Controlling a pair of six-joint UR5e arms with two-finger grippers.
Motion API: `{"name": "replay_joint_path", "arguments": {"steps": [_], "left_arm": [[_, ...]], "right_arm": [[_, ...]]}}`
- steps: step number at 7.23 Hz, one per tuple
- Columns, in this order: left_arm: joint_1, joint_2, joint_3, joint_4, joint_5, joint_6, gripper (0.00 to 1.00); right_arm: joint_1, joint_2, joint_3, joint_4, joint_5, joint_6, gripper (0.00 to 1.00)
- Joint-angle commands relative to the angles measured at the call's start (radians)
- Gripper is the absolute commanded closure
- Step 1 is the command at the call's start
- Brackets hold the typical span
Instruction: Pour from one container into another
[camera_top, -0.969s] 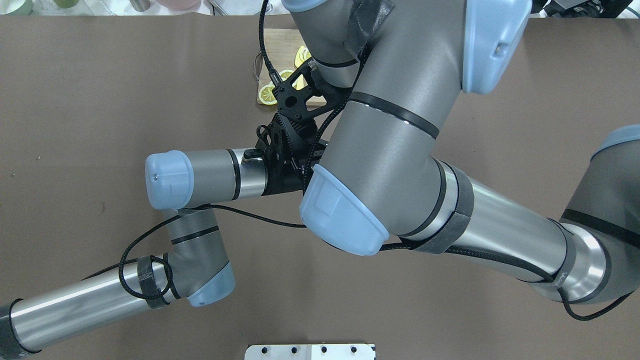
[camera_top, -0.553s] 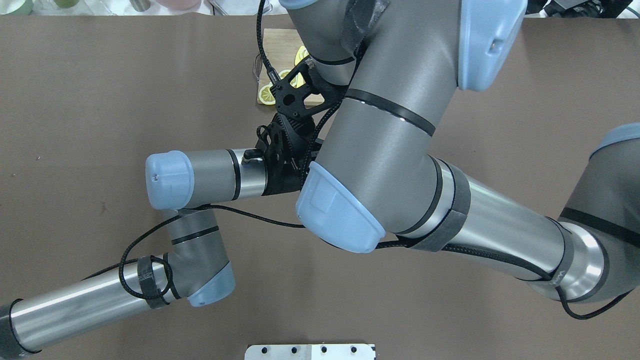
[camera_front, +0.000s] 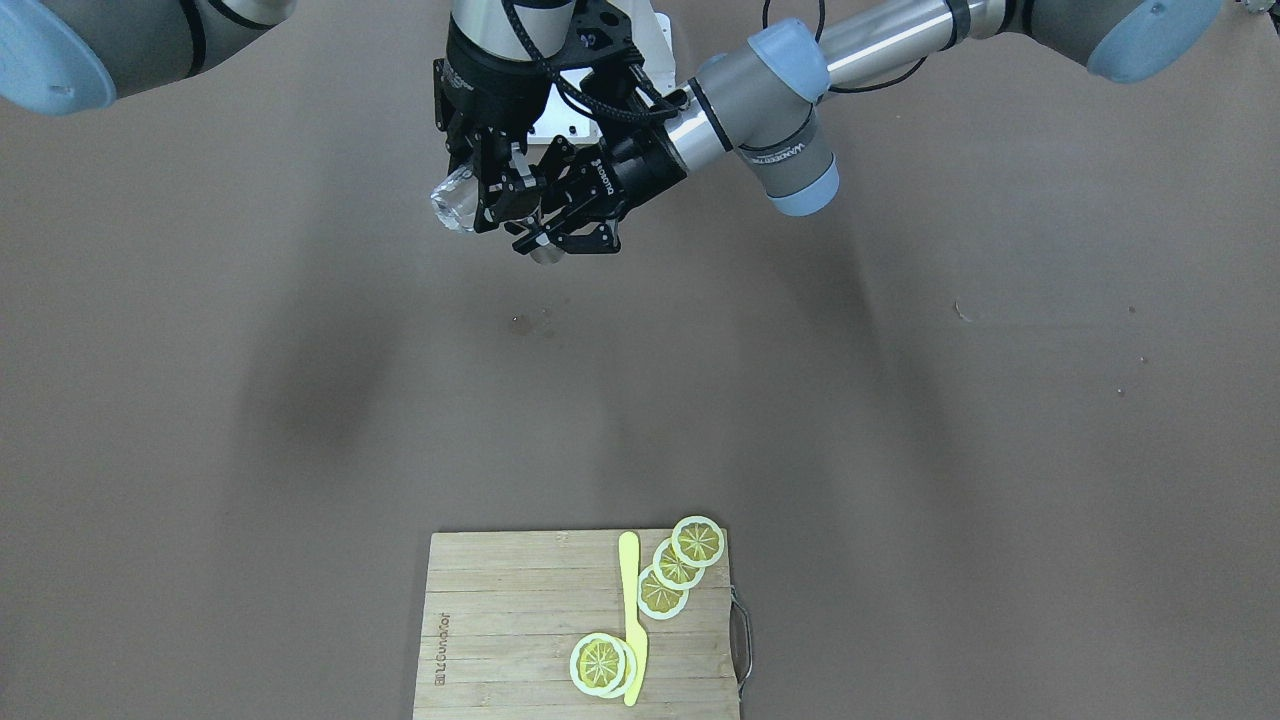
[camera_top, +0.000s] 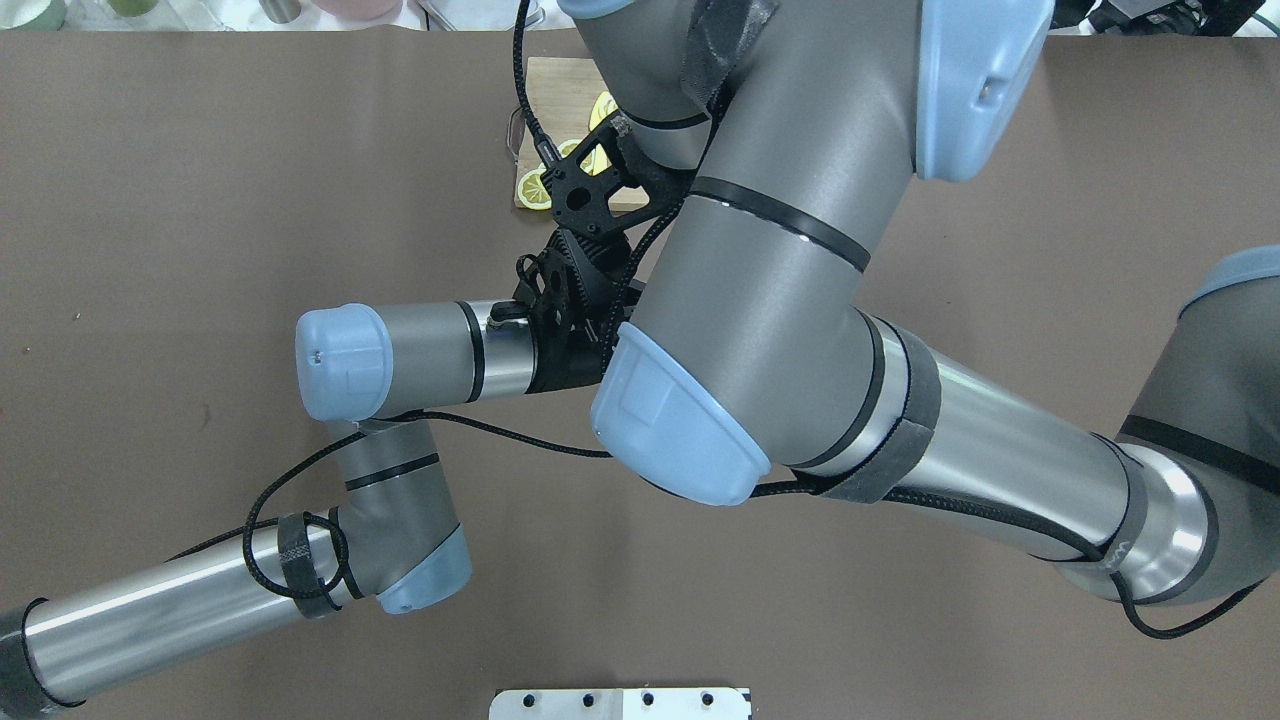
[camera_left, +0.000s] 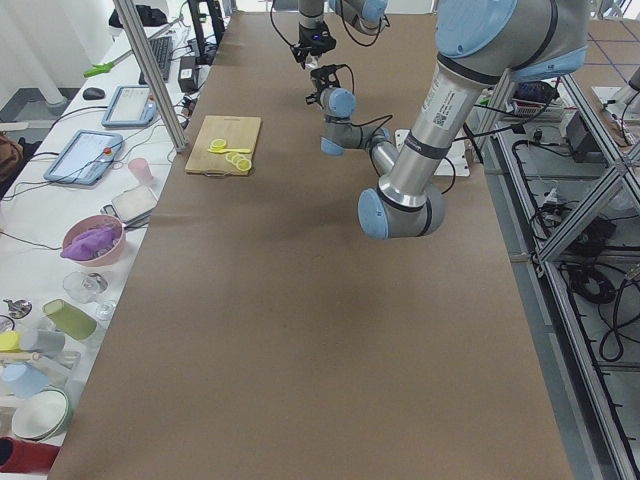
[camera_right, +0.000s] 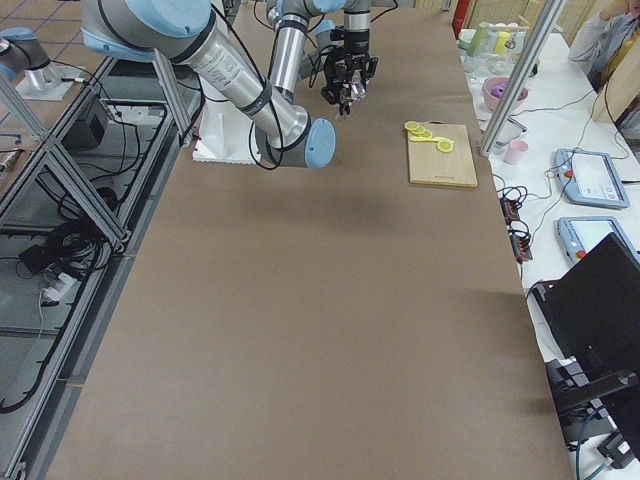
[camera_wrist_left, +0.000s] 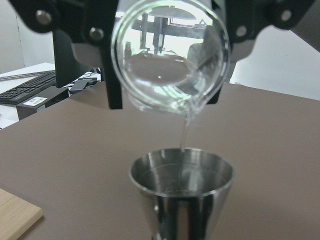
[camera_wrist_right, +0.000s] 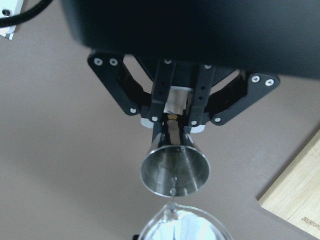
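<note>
Pouring clear liquid from glass cup (camera_wrist_left: 170, 65) into steel jigger (camera_wrist_left: 182, 185), both held up off the tabletop (camera_front: 300, 400)

My right tool (camera_front: 487, 190) pinches the glass cup by its sides, tipped lip-down, a thin stream (camera_wrist_left: 185, 132) falling into the jigger just below; my left tool (camera_wrist_right: 172, 117) is clamped on the jigger's narrow waist, upright. I judge the cup light, slick and breakable, so a side grip with gentle force; the jigger stiff, smooth and light, waist the best hold. The two tools sit very near each other, so knocking them together is the main risk. Wooden cutting board (camera_front: 580, 625) with lemon slices (camera_front: 697, 541) and yellow knife (camera_front: 630, 615) lies well apart, nothing in the way
</note>
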Motion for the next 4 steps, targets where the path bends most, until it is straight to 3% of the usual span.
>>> {"name": "replay_joint_path", "arguments": {"steps": [1, 4], "left_arm": [[0.001, -0.001, 0.004, 0.0, 0.0, 0.001, 1.0], [0.001, -0.001, 0.001, -0.002, 0.0, -0.001, 1.0]], "right_arm": [[0.001, 0.001, 0.003, 0.0, 0.001, 0.0, 1.0], [0.004, 0.003, 0.015, 0.002, 0.015, 0.003, 1.0]]}}
